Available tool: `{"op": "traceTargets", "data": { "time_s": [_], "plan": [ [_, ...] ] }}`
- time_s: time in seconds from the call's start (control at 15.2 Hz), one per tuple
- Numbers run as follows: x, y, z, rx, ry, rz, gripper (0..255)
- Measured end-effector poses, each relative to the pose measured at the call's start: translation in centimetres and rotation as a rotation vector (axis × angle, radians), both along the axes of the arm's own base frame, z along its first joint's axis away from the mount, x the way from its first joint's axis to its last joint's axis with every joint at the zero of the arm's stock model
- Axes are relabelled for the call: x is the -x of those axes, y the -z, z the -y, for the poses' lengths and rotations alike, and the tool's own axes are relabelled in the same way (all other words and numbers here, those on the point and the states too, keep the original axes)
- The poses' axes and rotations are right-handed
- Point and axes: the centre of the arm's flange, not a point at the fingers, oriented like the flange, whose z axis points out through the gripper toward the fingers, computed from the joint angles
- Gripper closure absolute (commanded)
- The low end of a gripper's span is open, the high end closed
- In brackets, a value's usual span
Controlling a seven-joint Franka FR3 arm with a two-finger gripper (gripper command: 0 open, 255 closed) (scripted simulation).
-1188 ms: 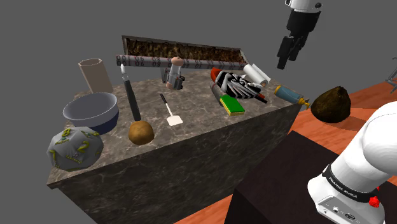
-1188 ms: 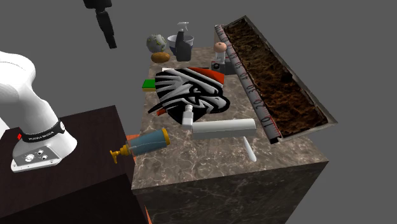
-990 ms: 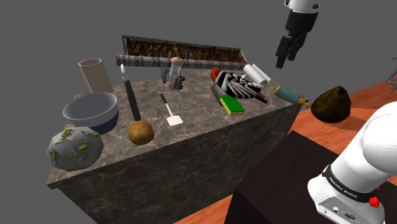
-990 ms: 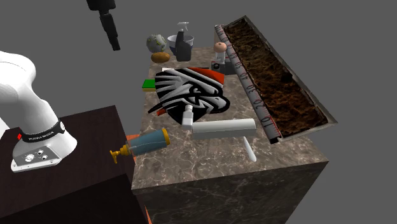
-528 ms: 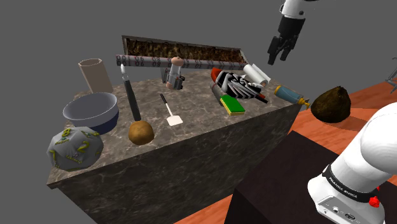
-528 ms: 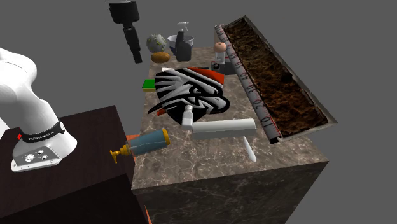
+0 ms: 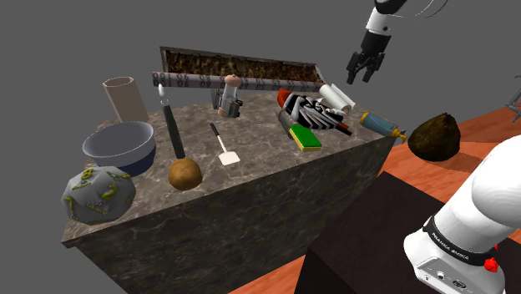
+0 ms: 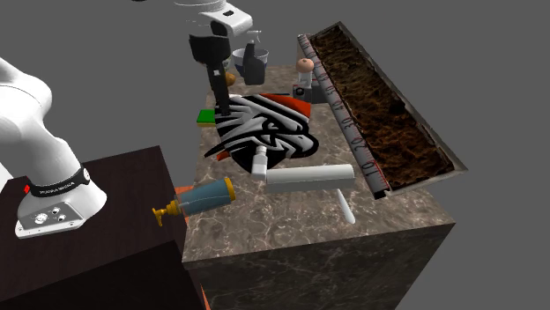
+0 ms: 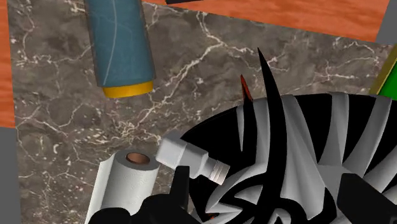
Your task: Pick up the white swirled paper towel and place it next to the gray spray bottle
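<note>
The white paper towel roll (image 8: 308, 179) lies on its side near the marble counter's end, next to the planter; it also shows as the roll (image 7: 338, 98) and, end-on, as the roll (image 9: 124, 181). My black gripper (image 7: 361, 72) hangs open in the air above that end of the counter, holding nothing; in the second exterior view the gripper (image 8: 220, 101) hovers over the edge of a black-and-white patterned object (image 8: 264, 128). The dark grey spray bottle (image 8: 256, 60) with a white trigger stands upright at the far end, beside the bowl; the bottle (image 7: 172, 125) looks thin in the shoulder view.
A blue tube (image 8: 201, 195) with a yellow collar lies at the counter's edge. A small white bottle (image 9: 191, 158) rests beside the roll. A green sponge (image 7: 306, 138), spatula (image 7: 224, 146), bowl (image 7: 119, 146), brown ball (image 7: 184, 174) and soil-filled planter (image 8: 379, 97) share the counter (image 8: 291, 225).
The gripper has come down and moved to the shoulder view's left, from beside the counter to above its end near the patterned object. Nothing on the counter has moved.
</note>
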Motion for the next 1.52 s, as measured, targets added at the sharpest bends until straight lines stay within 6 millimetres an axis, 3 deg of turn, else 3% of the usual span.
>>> {"op": "traceTargets", "data": {
  "time_s": [0.46,1.12,1.25,1.52],
  "plan": [
    [-3.9,3.8,7.8,-0.072,0.097,0.024,0],
    [-7.9,10.0,19.4,-0.174,0.236,0.061,0],
    [-8.2,10.9,20.7,-0.184,0.247,0.065,0],
    [-8.9,13.0,20.5,-0.187,0.251,0.066,0]
  ]
}}
